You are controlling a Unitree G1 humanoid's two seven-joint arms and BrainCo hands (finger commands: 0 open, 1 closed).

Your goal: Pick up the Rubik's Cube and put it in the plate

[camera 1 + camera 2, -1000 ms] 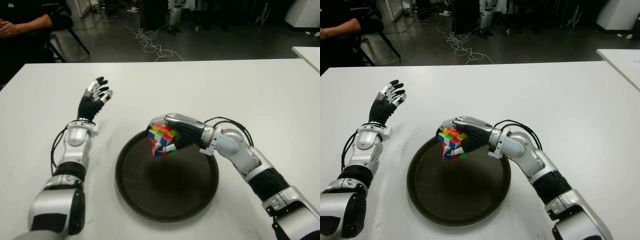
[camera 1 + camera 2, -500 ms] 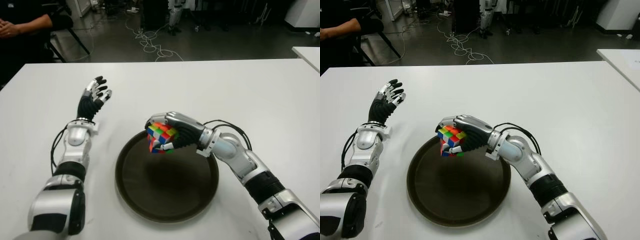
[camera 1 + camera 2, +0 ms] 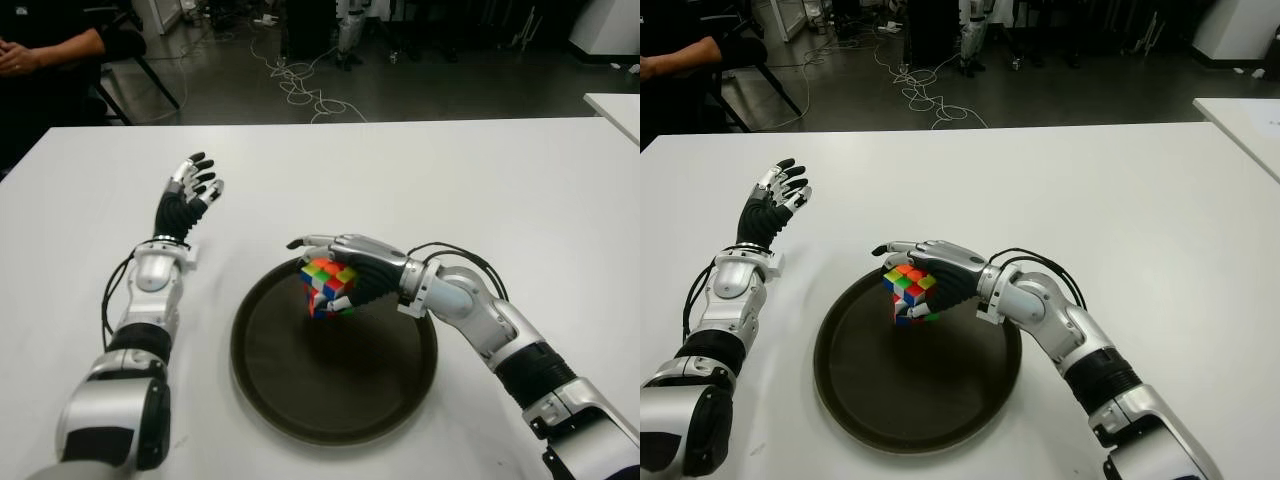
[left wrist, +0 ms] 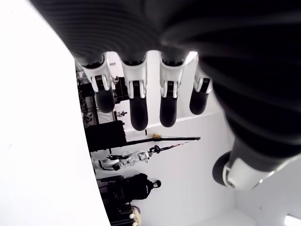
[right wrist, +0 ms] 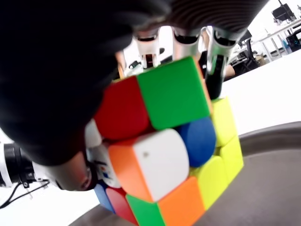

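The Rubik's Cube (image 3: 328, 285) is still held above the far part of the dark round plate (image 3: 330, 395). My right hand (image 3: 348, 252) arches over it from the right. Its index finger is stretched out, the other fingers still curl around the cube's far side, and the thumb (image 3: 298, 243) points left, against the cube's near side. In the right wrist view the cube (image 5: 164, 136) fills the frame, with the fingers (image 5: 216, 52) behind it and the plate's rim (image 5: 277, 132) beside it. My left hand (image 3: 190, 188) shows left of the plate, idle, fingers spread.
The white table (image 3: 500, 190) spreads wide around the plate. A seated person's arm (image 3: 45, 50) shows at the far left behind the table. Cables (image 3: 300, 85) lie on the dark floor beyond. A second white table's corner (image 3: 615, 105) is at the right.
My right hand still holds the cube above the plate's far part, and its index finger has uncurled from it. The left hand has not moved.
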